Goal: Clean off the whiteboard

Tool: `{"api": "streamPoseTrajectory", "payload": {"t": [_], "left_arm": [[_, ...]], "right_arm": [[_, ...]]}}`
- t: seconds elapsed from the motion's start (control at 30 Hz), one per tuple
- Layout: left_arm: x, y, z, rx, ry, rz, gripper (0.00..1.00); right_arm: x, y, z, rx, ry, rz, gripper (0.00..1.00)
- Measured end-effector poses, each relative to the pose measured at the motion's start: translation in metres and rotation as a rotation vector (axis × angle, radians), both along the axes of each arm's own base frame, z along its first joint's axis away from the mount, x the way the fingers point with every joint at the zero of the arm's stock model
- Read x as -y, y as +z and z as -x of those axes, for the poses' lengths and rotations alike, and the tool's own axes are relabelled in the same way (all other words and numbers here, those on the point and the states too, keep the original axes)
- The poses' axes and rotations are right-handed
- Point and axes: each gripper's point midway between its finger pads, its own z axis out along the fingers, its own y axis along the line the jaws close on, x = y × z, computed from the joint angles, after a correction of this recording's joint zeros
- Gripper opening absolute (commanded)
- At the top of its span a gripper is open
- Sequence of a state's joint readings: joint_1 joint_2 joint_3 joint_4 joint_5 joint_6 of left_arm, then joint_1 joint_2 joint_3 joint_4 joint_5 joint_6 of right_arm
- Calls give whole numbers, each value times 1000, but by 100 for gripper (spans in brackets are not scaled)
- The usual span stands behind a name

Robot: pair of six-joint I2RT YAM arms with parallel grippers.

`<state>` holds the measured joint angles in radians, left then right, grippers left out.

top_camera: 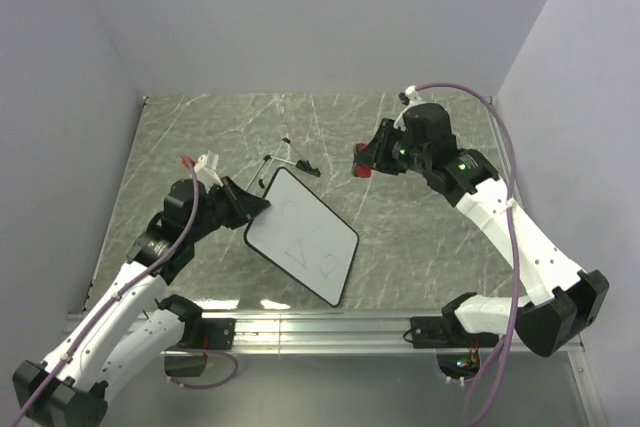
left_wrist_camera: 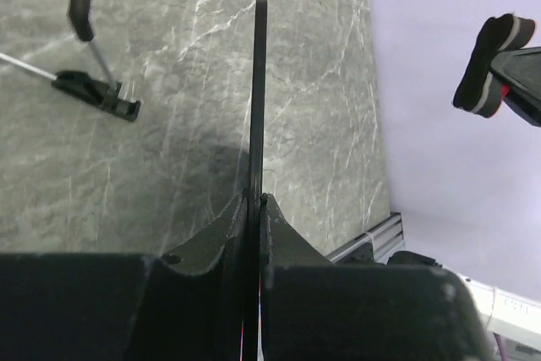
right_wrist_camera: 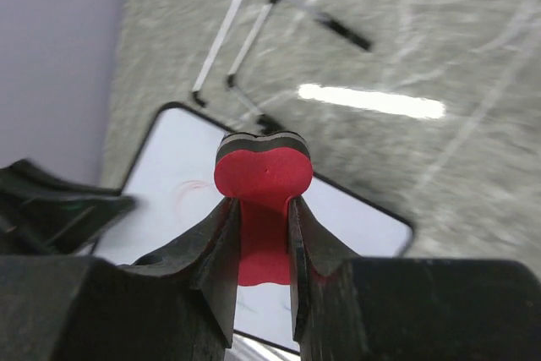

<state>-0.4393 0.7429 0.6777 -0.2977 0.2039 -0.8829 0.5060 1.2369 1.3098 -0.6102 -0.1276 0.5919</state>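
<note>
The whiteboard (top_camera: pixel 302 235) is a white board with a thin black frame and faint scribbles, tilted over the table's middle. My left gripper (top_camera: pixel 262 202) is shut on its upper left edge; in the left wrist view the board (left_wrist_camera: pixel 259 99) shows edge-on between the fingers. My right gripper (top_camera: pixel 366 162) is shut on the red bow-tie eraser (right_wrist_camera: pixel 263 177), held in the air up and to the right of the board, apart from it. The right wrist view shows the board (right_wrist_camera: pixel 182 179) below the eraser. The eraser also shows in the left wrist view (left_wrist_camera: pixel 490 65).
A thin black and metal wire stand (top_camera: pixel 288 160) lies on the grey marble table behind the board; it also shows in the left wrist view (left_wrist_camera: pixel 93 82) and the right wrist view (right_wrist_camera: pixel 254 31). An aluminium rail (top_camera: pixel 320 327) runs along the near edge. Lilac walls enclose the table.
</note>
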Motion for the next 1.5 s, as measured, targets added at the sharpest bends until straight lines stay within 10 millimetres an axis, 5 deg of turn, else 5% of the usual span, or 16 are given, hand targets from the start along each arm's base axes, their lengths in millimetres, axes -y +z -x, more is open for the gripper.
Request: {"api": "streamPoseTrajectory", "payload": {"t": [0.27,0.5,0.63,0.83,1.03,1.3,1.5], "left_arm": [[-8,-23,4,-48,70,36,1],[-11,-35,2,-63,98,21,1],[-11,-35,0,-54,104,16,1],[-12,-33,-8,-56,110,-30,1],[-17,-30,-21,-73,109,-149,1],[-16,-18,-40,-39,75,-256,1],[-14,-11,-42,2,63,-273,1]], "right_arm": [[-80,-3,19,-11,233,-108,0],[-169,-46,51,-139,377,-113,0],[-201,-68,65,-200,403,-117,0],[-201,-88,63,-214,330,-100,0],[-169,-127,61,-231,218,-59,0],[-173,-125,38,-224,178,-77,0],[-196,-88,-16,-203,168,-57,0]]}}
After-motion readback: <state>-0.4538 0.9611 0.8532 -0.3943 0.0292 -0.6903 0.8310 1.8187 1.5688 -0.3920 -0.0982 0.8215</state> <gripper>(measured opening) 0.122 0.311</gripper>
